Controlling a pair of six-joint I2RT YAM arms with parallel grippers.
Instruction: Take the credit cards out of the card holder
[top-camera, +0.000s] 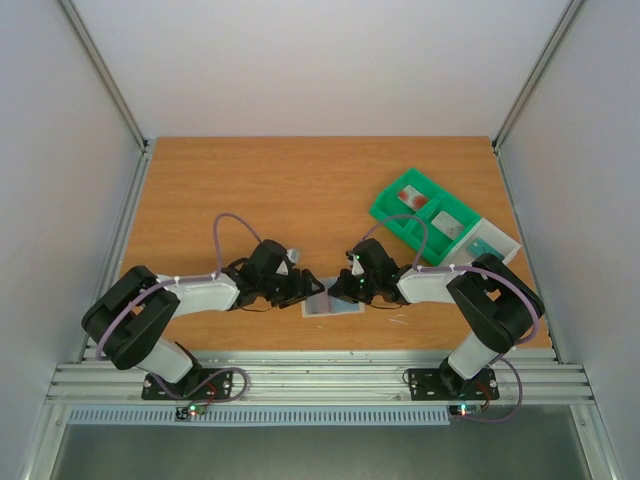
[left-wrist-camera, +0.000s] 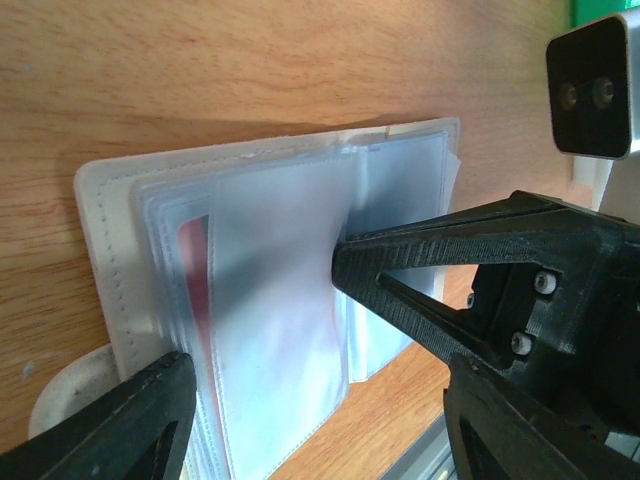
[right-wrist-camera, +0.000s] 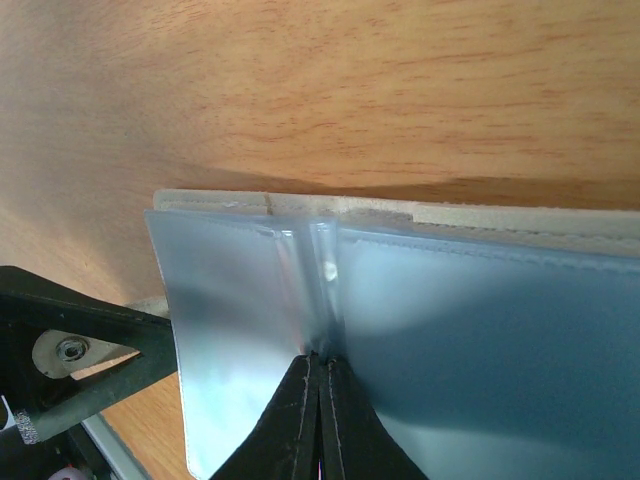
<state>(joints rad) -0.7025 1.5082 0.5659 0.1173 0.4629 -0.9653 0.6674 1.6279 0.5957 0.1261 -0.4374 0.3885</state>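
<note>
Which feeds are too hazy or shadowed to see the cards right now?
Left wrist: plastic sleeves milky with glare, only a red card edge shows through. Right wrist: sleeves shaded bluish, close and soft, no card visible. Top view: evenly lit and sharp, but the card holder is tiny.

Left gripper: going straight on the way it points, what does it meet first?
The card holder: its clear sleeves lie within the open left gripper. Depth is unclear, but nothing seems to come before them.
</note>
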